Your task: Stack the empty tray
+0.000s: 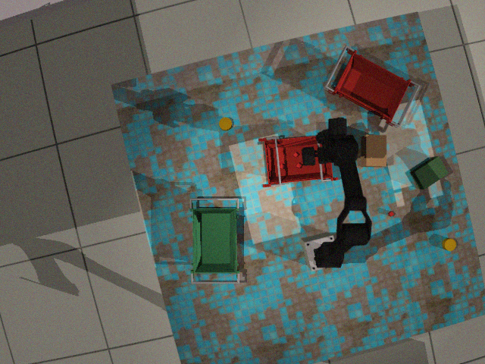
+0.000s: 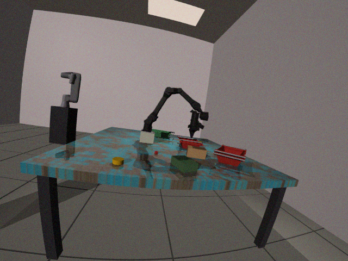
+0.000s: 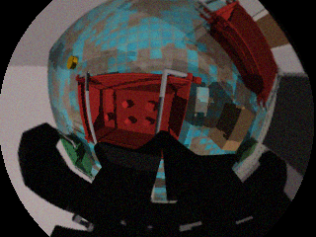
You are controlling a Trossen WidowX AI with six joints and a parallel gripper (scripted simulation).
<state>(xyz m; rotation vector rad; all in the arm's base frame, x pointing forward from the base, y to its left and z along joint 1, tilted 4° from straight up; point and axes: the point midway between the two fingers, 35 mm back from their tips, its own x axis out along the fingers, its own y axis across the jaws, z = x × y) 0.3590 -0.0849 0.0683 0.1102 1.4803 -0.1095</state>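
The loaded red tray [image 1: 293, 178] [image 2: 189, 144] [image 3: 106, 106] stands mid-table with small red blocks [image 1: 298, 165] [image 3: 129, 105] inside. Its left wire bar [image 1: 276, 160] [image 3: 89, 114] and right wire bar [image 1: 321, 172] [image 3: 163, 99] both lie across the top, a little in from the ends. My gripper [image 1: 309, 156] [image 2: 192, 136] [image 3: 162, 133] is shut, with its tips just over the right bar, which runs on under the fingers in the wrist view. The empty red tray [image 1: 370, 88] [image 2: 229, 155] [image 3: 247, 44] lies apart at the back right, its bars out over its ends.
A tan box [image 1: 375, 150] [image 2: 196, 152] sits right beside the loaded tray. A green box [image 1: 430, 172] [image 2: 184, 164], a small red ball [image 1: 390, 213], two yellow discs [image 1: 225, 123] [image 1: 449, 244] and a green tray [image 1: 215, 239] lie around. The arm's base [image 1: 319, 249] is at the front.
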